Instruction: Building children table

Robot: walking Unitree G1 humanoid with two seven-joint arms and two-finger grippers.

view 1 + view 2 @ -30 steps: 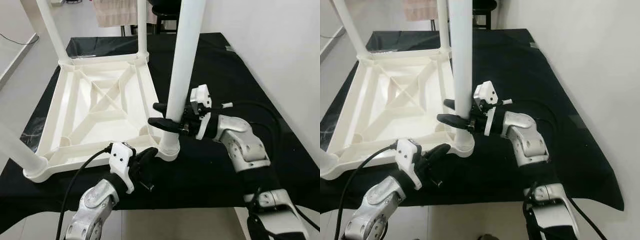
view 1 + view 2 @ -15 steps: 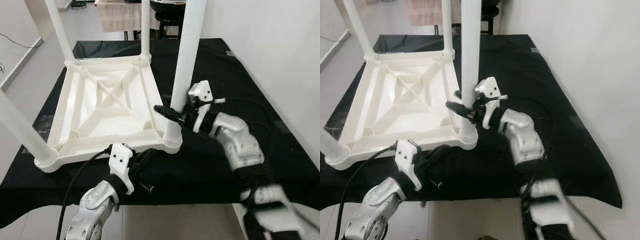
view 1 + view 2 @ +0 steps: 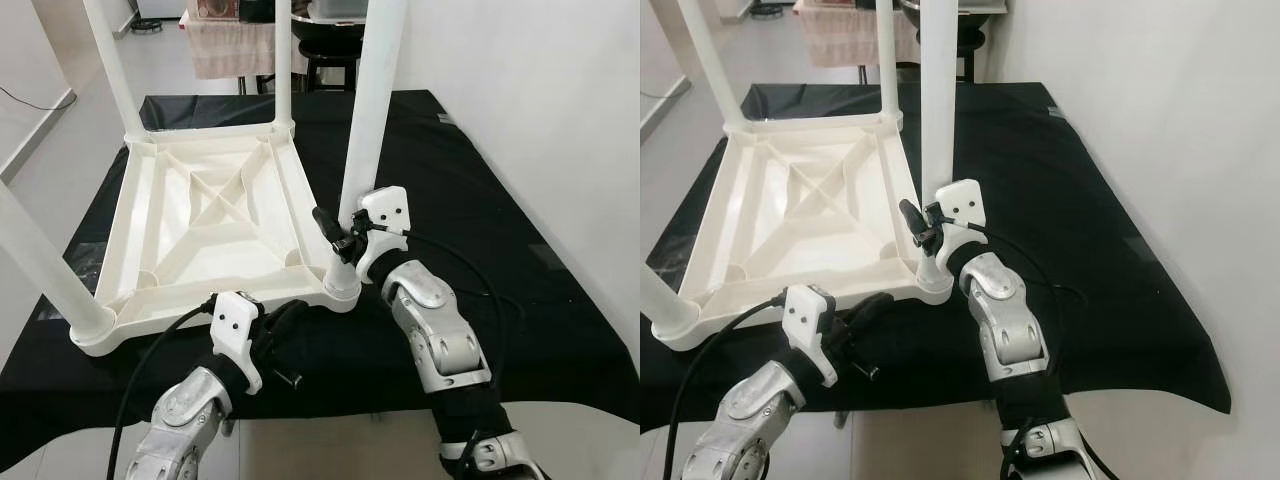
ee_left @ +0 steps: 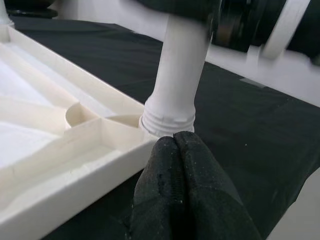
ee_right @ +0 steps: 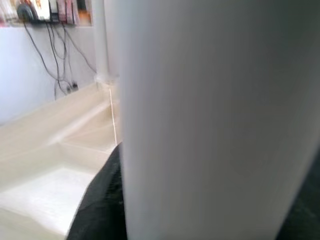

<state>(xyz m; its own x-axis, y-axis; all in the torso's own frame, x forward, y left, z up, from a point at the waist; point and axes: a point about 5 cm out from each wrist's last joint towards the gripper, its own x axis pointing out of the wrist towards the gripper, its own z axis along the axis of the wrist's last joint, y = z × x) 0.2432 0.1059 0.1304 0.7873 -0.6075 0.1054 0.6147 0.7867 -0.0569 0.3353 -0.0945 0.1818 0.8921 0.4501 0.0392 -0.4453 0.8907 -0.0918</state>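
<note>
Black cloth (image 3: 480,180) covers the tabletop and carries everything.

White plastic children's table (image 3: 215,215) lies upside down on the cloth, ribbed underside facing up. A leg stands upright at each of its four corners; near-right leg (image 3: 368,130) is the one being handled, and its threaded base sits in the corner socket (image 4: 167,122).

Right arm reaches in from the near right, forearm lying over the cloth. Right gripper (image 3: 338,232) is at the lower part of the near-right leg, above the socket; one black finger (image 3: 325,222) shows on the leg's left side. Right wrist view: the white leg is pressed up against the camera, a black finger beside it. Jaws grasping the near-right leg.

Left arm comes in from the near edge, cable trailing from the wrist. Left gripper (image 3: 283,318) sits low on the cloth just beside the table's near rim, tips pointing at the socket. Left wrist view: the two fingers (image 4: 192,175) lie pressed together just short of the leg's base. Jaws clenched, holding nothing.
</note>
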